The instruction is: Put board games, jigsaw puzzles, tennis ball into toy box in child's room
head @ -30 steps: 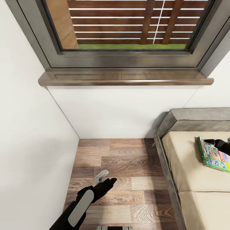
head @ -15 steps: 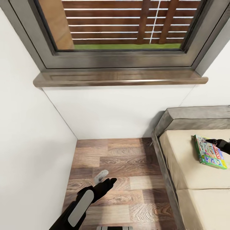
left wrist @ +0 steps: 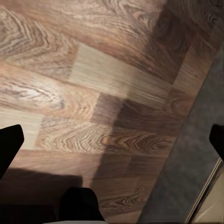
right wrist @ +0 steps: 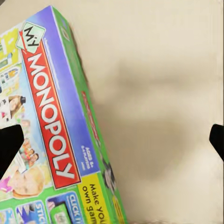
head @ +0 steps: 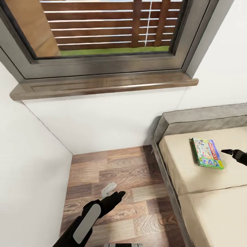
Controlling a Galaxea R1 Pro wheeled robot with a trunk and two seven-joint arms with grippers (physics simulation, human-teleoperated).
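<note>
One board game (head: 206,152), the white-green Monopoly box, lies flat on the beige bed (head: 192,206) near its head end. My right gripper (head: 230,151) hovers just beside the box's right edge, apart from it. In the right wrist view the Monopoly box (right wrist: 51,135) lies under one black fingertip (right wrist: 9,144), and bare mattress (right wrist: 158,93) lies under the other. The right gripper (right wrist: 112,142) is open and empty. My left gripper (head: 118,195) hangs open over the wooden floor (head: 103,164), which also spreads below the left gripper (left wrist: 112,142) in the left wrist view.
A window with a wooden sill (head: 103,85) fills the wall ahead. A white wall (head: 27,164) closes the left side. The bed's grey frame (head: 164,178) borders a narrow strip of floor, and a grey headboard (head: 202,118) runs behind the mattress.
The whole view has swung right, so the bed and the box sit further left. The right gripper overlapped the box's edge before and now stands just beside it. The left arm keeps its pose.
</note>
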